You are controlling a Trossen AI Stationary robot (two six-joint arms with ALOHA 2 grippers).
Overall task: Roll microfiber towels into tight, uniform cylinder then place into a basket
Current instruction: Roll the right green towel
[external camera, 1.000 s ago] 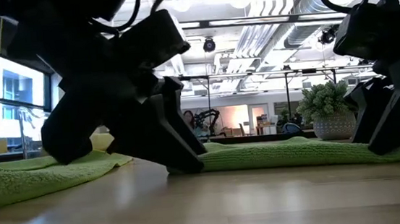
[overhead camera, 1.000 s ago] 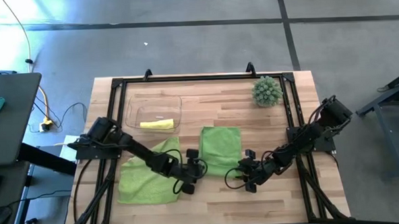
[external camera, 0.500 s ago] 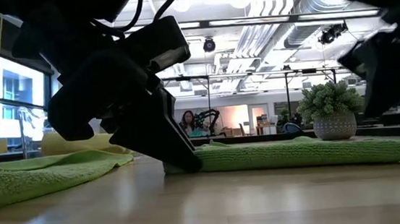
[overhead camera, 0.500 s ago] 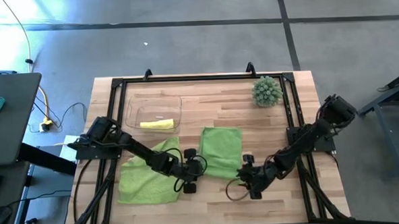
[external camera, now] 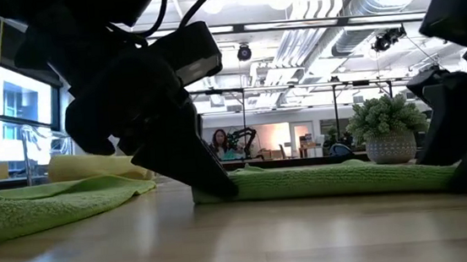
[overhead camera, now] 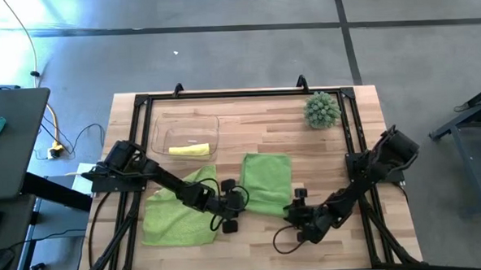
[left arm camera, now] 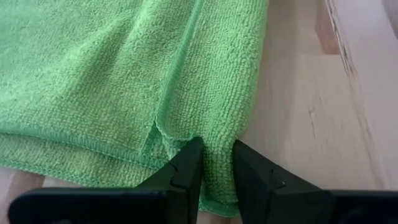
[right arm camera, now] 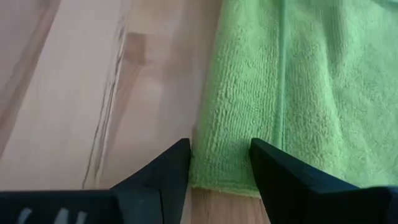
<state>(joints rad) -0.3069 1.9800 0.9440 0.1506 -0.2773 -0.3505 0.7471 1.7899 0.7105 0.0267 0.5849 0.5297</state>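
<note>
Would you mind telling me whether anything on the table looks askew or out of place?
Only the left green towel: it lies rumpled and skewed, one corner turned up, while the middle green towel is folded flat and neat. The yellow towel already sits rolled in the basket. Nothing looks spilled or damaged.

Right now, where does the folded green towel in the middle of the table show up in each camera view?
High view: folded green towel at table centre, between both grippers.
Low view: flat green strip across the middle, right of the left gripper.
Left wrist view: fills the upper left; a corner is pinched between the fingers.
Right wrist view: right half, its edge between open fingers.
Shared landmark: the towel's stitched hem.
</note>
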